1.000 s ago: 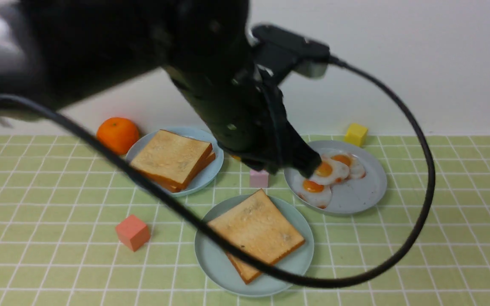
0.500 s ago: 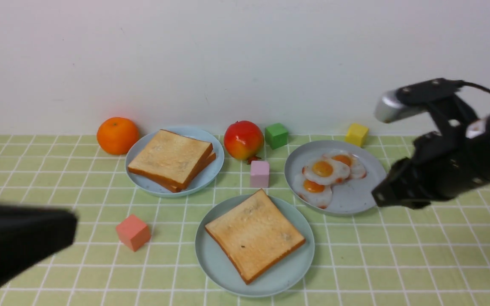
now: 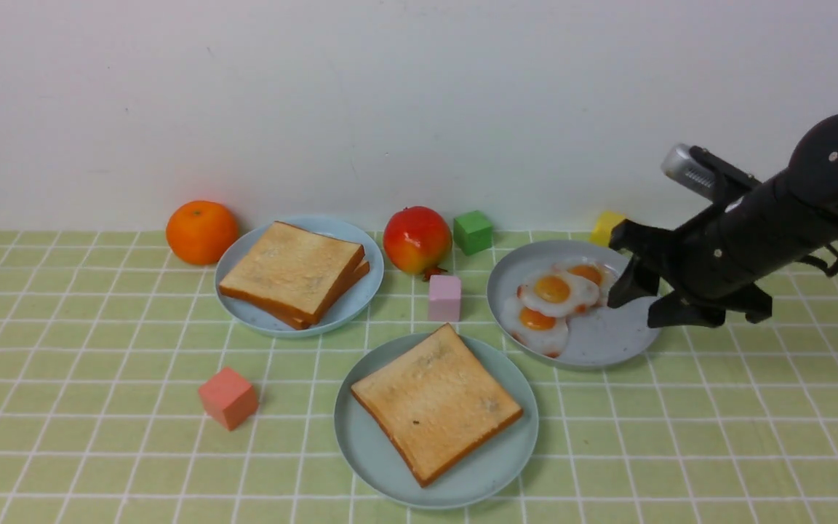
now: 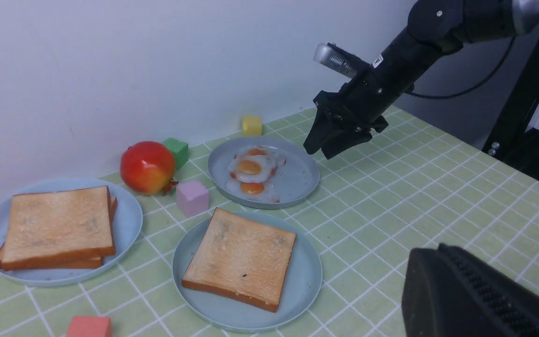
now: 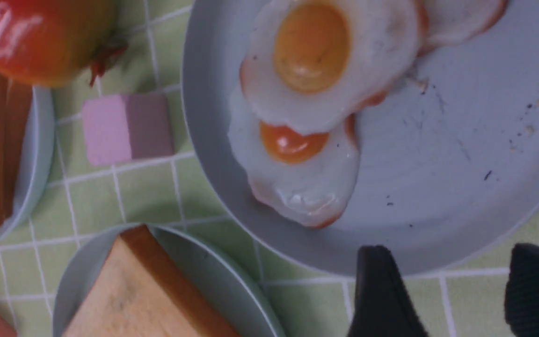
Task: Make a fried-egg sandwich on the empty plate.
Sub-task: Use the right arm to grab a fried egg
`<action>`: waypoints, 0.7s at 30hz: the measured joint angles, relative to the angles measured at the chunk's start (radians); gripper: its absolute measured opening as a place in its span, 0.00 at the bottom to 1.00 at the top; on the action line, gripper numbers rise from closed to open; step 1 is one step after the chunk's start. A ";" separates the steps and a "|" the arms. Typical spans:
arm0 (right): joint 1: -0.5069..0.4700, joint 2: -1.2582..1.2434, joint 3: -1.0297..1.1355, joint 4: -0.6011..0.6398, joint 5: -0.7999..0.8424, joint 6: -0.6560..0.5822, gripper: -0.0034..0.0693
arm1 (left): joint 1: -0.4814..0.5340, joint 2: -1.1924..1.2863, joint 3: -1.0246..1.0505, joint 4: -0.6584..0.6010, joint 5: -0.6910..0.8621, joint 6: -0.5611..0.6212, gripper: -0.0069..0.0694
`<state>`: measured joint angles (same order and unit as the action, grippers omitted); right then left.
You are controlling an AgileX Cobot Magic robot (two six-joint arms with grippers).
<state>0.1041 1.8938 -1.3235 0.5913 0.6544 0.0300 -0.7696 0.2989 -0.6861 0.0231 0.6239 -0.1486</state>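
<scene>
One toast slice (image 3: 436, 405) lies on the near plate (image 3: 492, 480). Far left, stacked toast slices (image 3: 292, 271) rest on another plate (image 3: 361, 309); far right, three fried eggs (image 3: 551, 291) share a third plate (image 3: 612, 346).

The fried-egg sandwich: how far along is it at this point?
Done: one toast slice lies flat on the mint-green plate. In hand: nothing; the right gripper is open and empty near the grey-blue plate. Left: a fried egg must go onto that slice, since all three eggs sit on the grey-blue plate, then a second slice on top.
</scene>
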 joint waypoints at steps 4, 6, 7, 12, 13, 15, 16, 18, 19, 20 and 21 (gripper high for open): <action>-0.016 0.073 -0.017 0.216 -0.010 -0.157 0.61 | 0.000 0.034 0.000 0.000 -0.006 0.000 0.07; -0.016 0.093 -0.021 0.276 -0.012 -0.197 0.61 | 0.000 0.047 0.000 0.000 -0.011 0.000 0.07; -0.016 0.119 -0.024 0.352 -0.013 -0.242 0.61 | 0.000 0.065 0.000 -0.002 -0.019 0.000 0.07; -0.019 0.165 -0.026 0.446 -0.029 -0.288 0.61 | 0.000 0.090 0.000 -0.023 -0.029 0.000 0.07; -0.019 0.167 -0.026 0.447 -0.030 -0.289 0.61 | 0.000 0.090 0.000 -0.023 -0.029 0.000 0.07; -0.021 0.177 -0.026 0.451 -0.040 -0.294 0.61 | 0.000 0.090 0.000 -0.034 -0.029 0.000 0.07; -0.021 0.179 -0.026 0.454 -0.045 -0.294 0.61 | 0.000 0.090 0.000 -0.035 -0.030 0.000 0.07; -0.021 0.182 -0.027 0.458 -0.057 -0.294 0.61 | 0.000 0.090 0.000 -0.037 -0.030 0.000 0.07; -0.021 0.184 -0.029 0.461 -0.066 -0.295 0.61 | 0.000 0.090 0.000 -0.037 -0.030 -0.001 0.07; -0.021 0.191 -0.034 0.462 -0.085 -0.295 0.61 | 0.000 0.090 0.000 -0.037 -0.030 -0.001 0.07; -0.022 0.197 -0.037 0.465 -0.095 -0.295 0.61 | 0.000 0.090 0.000 -0.037 -0.030 -0.001 0.07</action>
<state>0.0817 2.0910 -1.3604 1.0562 0.5595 -0.2647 -0.7696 0.3893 -0.6861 -0.0143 0.5940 -0.1497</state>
